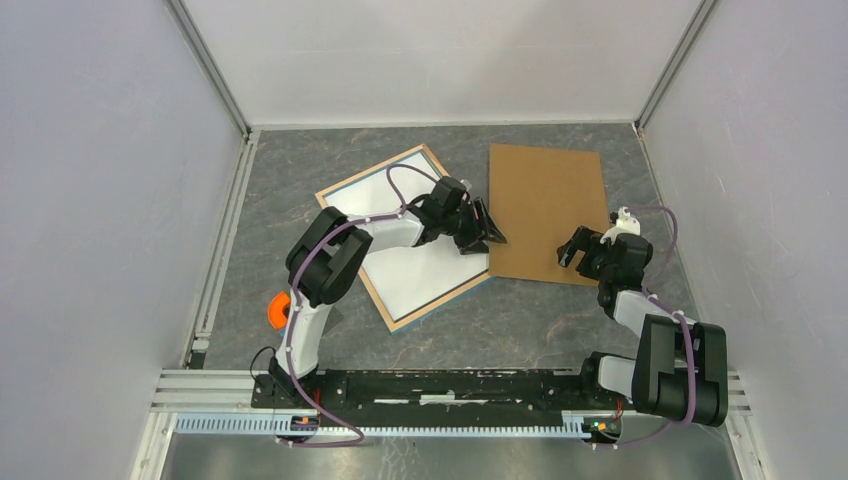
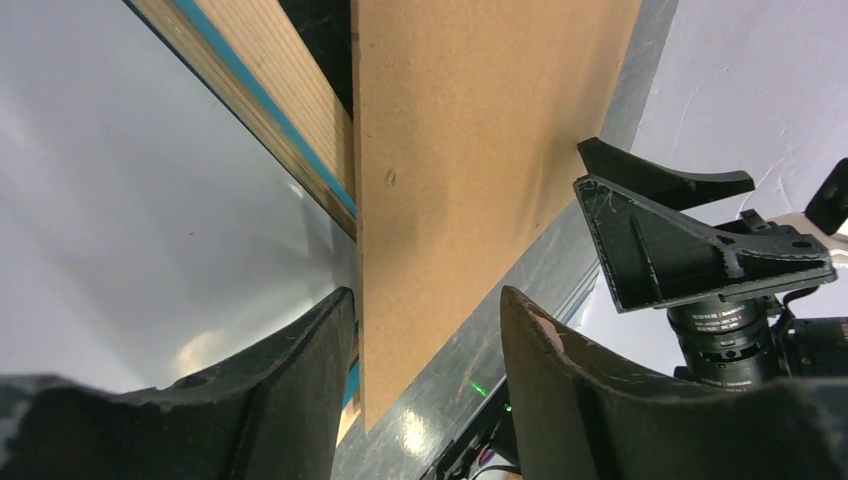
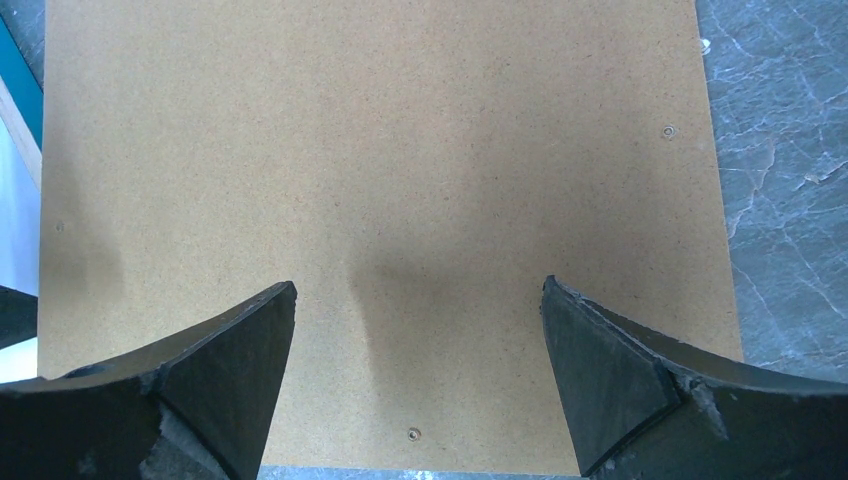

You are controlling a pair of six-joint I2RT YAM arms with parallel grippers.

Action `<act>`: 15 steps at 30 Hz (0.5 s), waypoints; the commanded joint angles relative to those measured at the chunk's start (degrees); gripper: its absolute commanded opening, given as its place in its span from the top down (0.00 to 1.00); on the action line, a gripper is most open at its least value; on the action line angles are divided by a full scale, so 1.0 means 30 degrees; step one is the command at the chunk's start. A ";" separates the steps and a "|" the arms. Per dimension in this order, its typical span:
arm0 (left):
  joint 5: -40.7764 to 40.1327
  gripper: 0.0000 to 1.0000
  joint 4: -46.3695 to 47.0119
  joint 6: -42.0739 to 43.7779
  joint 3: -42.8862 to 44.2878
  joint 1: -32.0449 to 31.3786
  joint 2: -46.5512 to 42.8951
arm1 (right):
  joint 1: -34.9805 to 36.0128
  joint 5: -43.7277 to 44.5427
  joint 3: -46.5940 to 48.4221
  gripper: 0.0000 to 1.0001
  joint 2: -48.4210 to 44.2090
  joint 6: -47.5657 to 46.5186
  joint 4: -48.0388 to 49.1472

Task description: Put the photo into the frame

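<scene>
a: where do we stand? the photo [image 1: 415,275] looks to lie white back up inside the frame [image 1: 372,172], which rests wood side up on the table [image 1: 280,200].

b: agreed. our left gripper [image 1: 488,235] hovers at the frame's right corner, jaws apart and clamped on nothing. from its wrist, the near corner of the cardboard backing board [image 2: 470,150] shows between the fingers.

a: and our right gripper [image 3: 420,285] hangs over the board's near edge, jaws spread wide and empty.

b: so what could bite us?

a: the board's edge runs against or over the frame's rim there; we cannot tell which. if our left finger [image 2: 300,380] comes down on the wood instead of the board, we'd shove the frame, and the loose photo could slide out of square.

b: the board also lies flat. if we pinch only a corner, it may slip or swing and sweep across the photo.

a: and if we drag it over the rim at a tilt, its edge could catch the photo and crease it.
</scene>
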 commanded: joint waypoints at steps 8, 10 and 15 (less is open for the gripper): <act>0.1789 0.53 0.2290 -0.1323 0.1101 -0.0312 0.1085 | 0.0212 -0.0805 -0.0838 0.02 0.0224 0.0245 -0.2012; 0.2154 0.61 0.2794 -0.1676 0.1215 -0.0297 0.1300 | 0.0256 -0.0797 -0.0754 0.02 0.0239 0.0228 -0.2156; 0.2752 0.97 0.2220 -0.1539 0.2345 -0.0110 0.1653 | 0.0476 -0.0697 -0.0392 0.02 -0.0079 -0.0433 -0.3104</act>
